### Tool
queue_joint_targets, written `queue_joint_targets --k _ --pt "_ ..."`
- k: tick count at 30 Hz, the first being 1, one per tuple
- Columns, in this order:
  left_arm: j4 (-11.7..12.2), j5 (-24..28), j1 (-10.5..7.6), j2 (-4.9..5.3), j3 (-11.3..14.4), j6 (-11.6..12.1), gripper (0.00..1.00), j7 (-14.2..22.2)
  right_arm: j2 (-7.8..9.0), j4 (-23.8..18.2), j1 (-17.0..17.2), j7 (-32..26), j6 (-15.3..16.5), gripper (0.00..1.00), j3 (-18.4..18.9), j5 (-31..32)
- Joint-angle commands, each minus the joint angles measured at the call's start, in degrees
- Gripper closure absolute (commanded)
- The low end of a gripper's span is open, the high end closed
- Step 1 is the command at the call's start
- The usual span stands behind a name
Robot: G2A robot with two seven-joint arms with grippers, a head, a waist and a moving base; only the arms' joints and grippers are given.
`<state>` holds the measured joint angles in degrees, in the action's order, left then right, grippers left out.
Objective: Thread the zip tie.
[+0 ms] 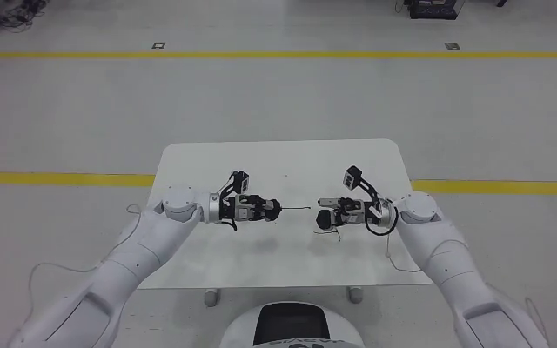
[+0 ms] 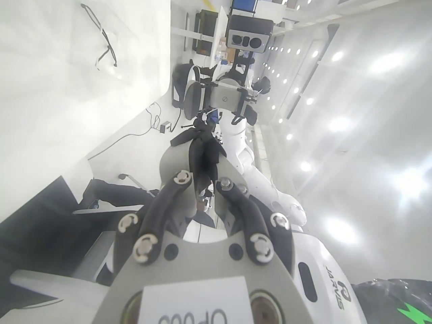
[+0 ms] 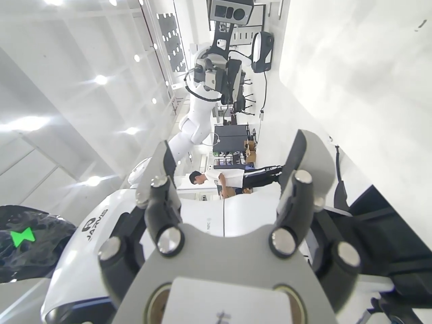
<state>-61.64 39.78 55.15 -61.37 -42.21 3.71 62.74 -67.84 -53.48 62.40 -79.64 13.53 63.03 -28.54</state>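
top view: both arms are over the white table (image 1: 218, 165), wrists turned in to face each other. left gripper (image 1: 274, 209) is clamped on one end of the zip tie (image 1: 294, 209). the tie sticks out of it as a thin black line, roughly level, pointing at the right gripper (image 1: 324, 212). the free tip stops short of it, with a small gap and no contact.

left wrist view: left gripper (image 2: 202, 156) has its fingers (image 2: 175, 166) pressed together on a dark strip. it's blurred there, so no detail on the tie. a thin black wiry thing (image 2: 101, 38) lies flat on the table past it; can't tell what it is.

right wrist view: right gripper (image 3: 233, 146) has its fingers (image 3: 300, 150) spread wide with nothing between them.
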Motion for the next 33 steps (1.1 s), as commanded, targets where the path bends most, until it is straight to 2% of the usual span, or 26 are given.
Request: queue_joint_targets --k 1,4,16,33 --pt "0.0 0.0 0.0 0.0 0.0 0.0 1.0 0.0 0.36 0.5 -0.7 0.0 0.0 0.63 -0.9 -0.4" --pt "0.0 0.0 0.0 0.0 0.0 0.0 1.0 0.0 0.97 1.3 -1.8 0.0 0.2 0.66 -2.1 -1.3" --pt "0.0 0.0 0.0 0.0 0.0 0.0 1.0 0.0 2.49 4.2 -6.1 0.0 1.2 0.67 -8.4 -6.1" --pt "0.0 0.0 0.0 0.0 0.0 0.0 1.0 0.0 1.13 9.7 -11.1 0.0 3.4 0.75 -17.6 -11.9"
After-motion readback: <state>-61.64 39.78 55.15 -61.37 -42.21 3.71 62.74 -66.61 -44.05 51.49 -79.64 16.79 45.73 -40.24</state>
